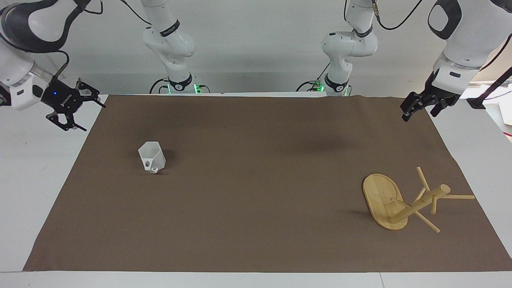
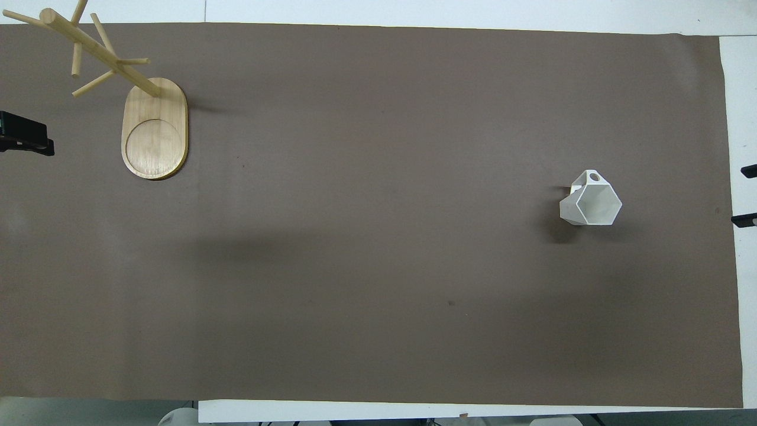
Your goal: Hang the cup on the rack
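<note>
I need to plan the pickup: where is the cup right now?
The cup stands upright on the brown mat toward the right arm's end of the table, untouched.
</note>
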{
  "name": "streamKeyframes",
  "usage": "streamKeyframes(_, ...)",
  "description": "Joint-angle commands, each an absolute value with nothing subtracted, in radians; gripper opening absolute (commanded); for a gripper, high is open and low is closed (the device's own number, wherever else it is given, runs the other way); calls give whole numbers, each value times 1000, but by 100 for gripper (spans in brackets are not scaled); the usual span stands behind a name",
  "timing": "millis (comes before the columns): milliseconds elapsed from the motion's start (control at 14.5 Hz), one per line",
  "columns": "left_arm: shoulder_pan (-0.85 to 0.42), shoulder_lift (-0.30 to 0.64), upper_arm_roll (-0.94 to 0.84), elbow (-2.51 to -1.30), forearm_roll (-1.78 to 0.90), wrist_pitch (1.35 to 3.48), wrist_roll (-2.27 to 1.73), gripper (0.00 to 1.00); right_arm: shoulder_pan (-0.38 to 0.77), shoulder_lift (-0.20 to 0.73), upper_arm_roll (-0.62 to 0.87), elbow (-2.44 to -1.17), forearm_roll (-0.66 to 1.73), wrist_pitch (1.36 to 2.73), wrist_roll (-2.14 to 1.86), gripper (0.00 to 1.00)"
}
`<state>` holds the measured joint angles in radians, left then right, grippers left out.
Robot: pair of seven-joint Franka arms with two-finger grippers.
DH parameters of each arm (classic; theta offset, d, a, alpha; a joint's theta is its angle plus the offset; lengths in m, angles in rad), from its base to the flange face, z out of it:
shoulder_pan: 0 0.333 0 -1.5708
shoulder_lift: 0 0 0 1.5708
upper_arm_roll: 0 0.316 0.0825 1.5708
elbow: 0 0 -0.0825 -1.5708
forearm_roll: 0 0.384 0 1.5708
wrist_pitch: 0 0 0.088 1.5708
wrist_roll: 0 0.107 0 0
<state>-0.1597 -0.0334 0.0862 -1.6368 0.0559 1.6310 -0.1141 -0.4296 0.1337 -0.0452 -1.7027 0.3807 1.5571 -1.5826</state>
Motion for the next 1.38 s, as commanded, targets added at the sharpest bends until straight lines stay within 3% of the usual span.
streamKeyframes(0,-152,-52,83,-1652,57,1618,-104,100,-495,267,-35,-1693,523,1588,-1805,100)
streamKeyframes(415,-152,-52,83,-1652,57,1618,-104,100,-587,494,-34,-1756,868,1493,-2313,100)
streamKeyframes(830,-152,-52,83,-1652,57,1618,-104,100,-566,503,-32,-1951,983,1497,-2514,100)
streamKeyframes(1314,-158,-52,83,-1652,57,1629,-104,100,-496,503,-31,-1957,1009,1540,-2554,100)
